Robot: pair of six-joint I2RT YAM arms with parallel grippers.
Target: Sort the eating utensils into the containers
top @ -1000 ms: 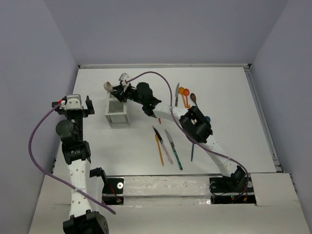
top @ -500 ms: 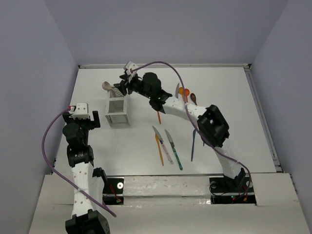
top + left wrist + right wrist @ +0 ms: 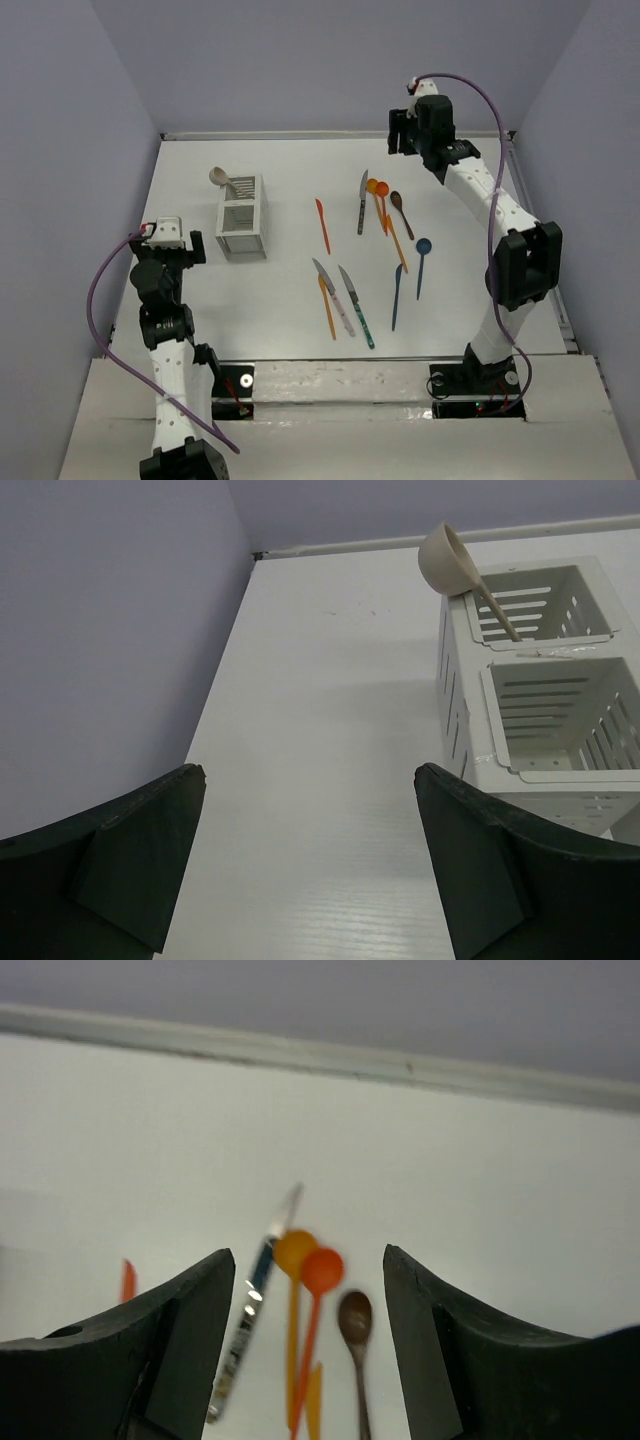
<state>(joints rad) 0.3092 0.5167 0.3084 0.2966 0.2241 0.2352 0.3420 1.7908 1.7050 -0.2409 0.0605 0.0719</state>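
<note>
The white slatted caddy (image 3: 228, 240) stands left of centre, with a beige spoon (image 3: 219, 177) leaning out of its far compartment. The left wrist view shows the caddy (image 3: 456, 695) and that spoon (image 3: 450, 560) at close range. Loose utensils lie to the right: an orange knife (image 3: 322, 225), a silver knife (image 3: 363, 200), two orange spoons (image 3: 378, 192), a brown spoon (image 3: 401, 212), a blue spoon (image 3: 421, 262) and a cluster of knives (image 3: 340, 300). My right gripper (image 3: 403, 135) hangs open and empty high over the back of the table. It looks down on the orange spoons (image 3: 320, 1270), the silver knife (image 3: 250, 1310) and the brown spoon (image 3: 355, 1315). My left gripper (image 3: 170, 240) stands open and empty left of the caddy.
A raised rim (image 3: 335, 134) runs along the table's far edge, close behind the right gripper. Grey walls close in on both sides. A purple cable (image 3: 100, 300) loops off the left arm. Bare table (image 3: 320, 730) lies between the left jaws.
The right arm has left the caddy and swung up to the back right, its jaws opening. The beige spoon stays in the caddy. The left arm came down, then held still.
</note>
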